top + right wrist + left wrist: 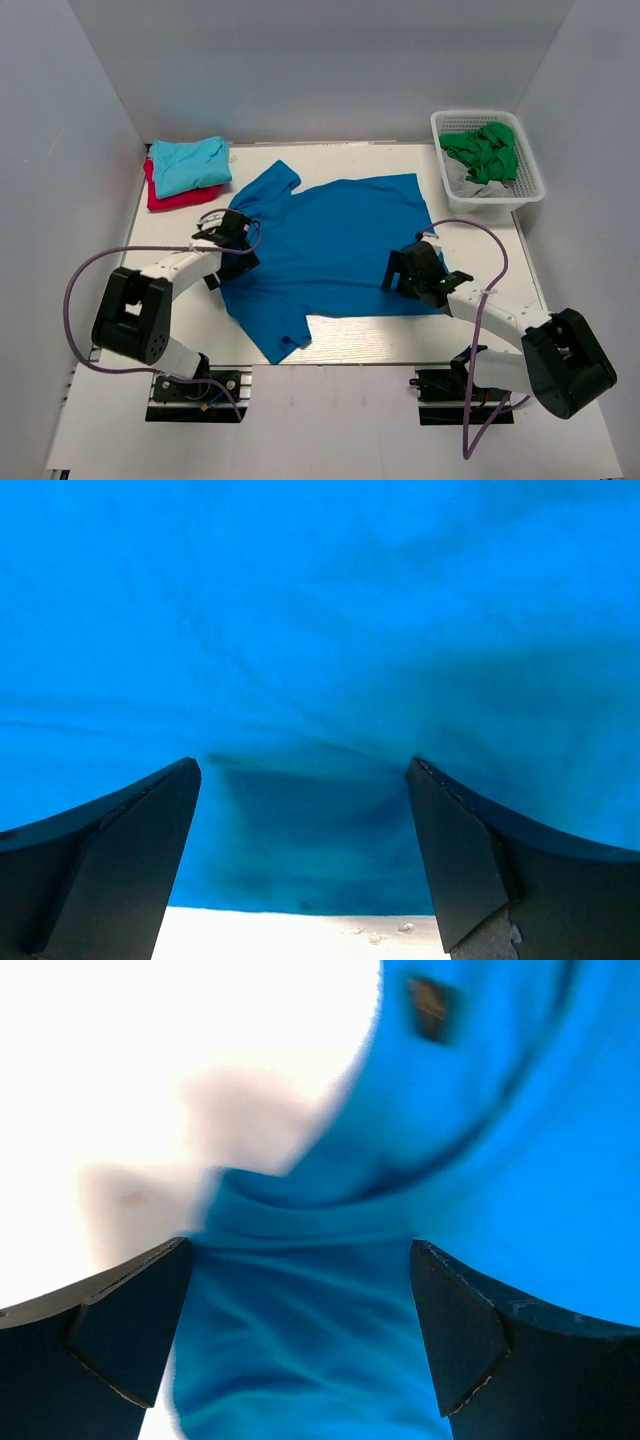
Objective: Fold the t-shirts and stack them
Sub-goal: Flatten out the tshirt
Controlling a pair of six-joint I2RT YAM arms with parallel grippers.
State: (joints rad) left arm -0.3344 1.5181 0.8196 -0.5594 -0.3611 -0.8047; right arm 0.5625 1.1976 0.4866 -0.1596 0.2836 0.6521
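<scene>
The royal-blue tee point(330, 240) lies spread flat on the table point(400, 340), its long axis running across from one arm to the other: collar end at the left gripper point(228, 240), hem end at the right gripper point(412, 272). One sleeve points away from the arms and the other back toward them. Each arm is therefore nearest its own end of the shirt. In the left wrist view, the left gripper point(300, 1260) is spread wide, with a raised ridge of blue cloth, probably the collar, lying just ahead between the fingers and bare table off to one side. In the right wrist view, the right gripper point(300, 775) is equally wide. Cloth fills everything ahead of it and only a sliver of table shows beneath, so it sits close to the side edge nearest the arms. Neither gripper is closed on fabric yet. Beyond the left gripper a folded turquoise tee point(188, 163) rests on a red tee point(170, 198). Well beyond the right gripper stands a white basket point(530, 185) holding green cloth point(485, 150).
</scene>
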